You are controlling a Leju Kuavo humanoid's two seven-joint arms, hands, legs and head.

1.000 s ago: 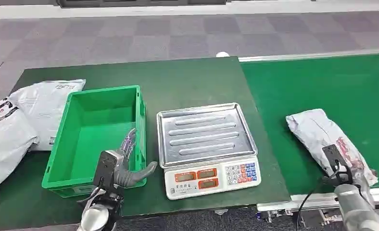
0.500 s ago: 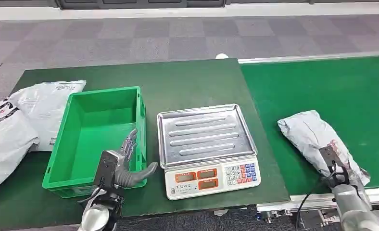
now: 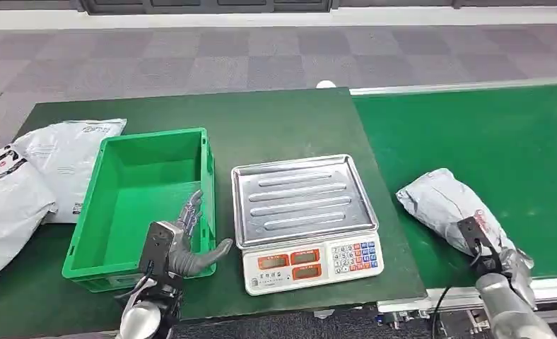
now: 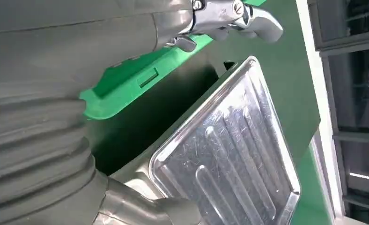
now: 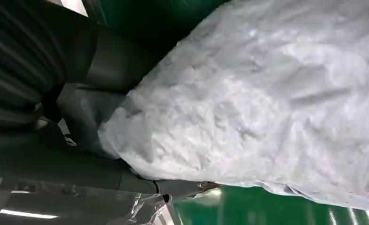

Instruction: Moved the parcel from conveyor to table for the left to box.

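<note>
A crumpled grey parcel (image 3: 442, 201) lies on the green conveyor (image 3: 488, 120), close to the edge of the dark green table (image 3: 276, 116). My right hand (image 3: 493, 256) grips its near end; in the right wrist view the parcel (image 5: 267, 103) presses against the hand (image 5: 79, 108), whose dark thumb and finger show on either side of its end. The green box (image 3: 152, 133) stands at the table's left with nothing in it. My left hand (image 3: 182, 244) hovers open at the box's near right corner, fingers spread. The left wrist view shows that hand (image 4: 56, 70) beside the box rim (image 4: 126, 84).
A weighing scale (image 3: 311, 260) with a steel tray (image 3: 300, 198) sits between the box and the conveyor; the tray (image 4: 234, 154) also fills the left wrist view. Two more grey parcels (image 3: 67, 159) (image 3: 7, 201) lie left of the box.
The parcel has slid left along the conveyor toward the table, with my right hand moving along on its near end. The left hand has stayed in place.
</note>
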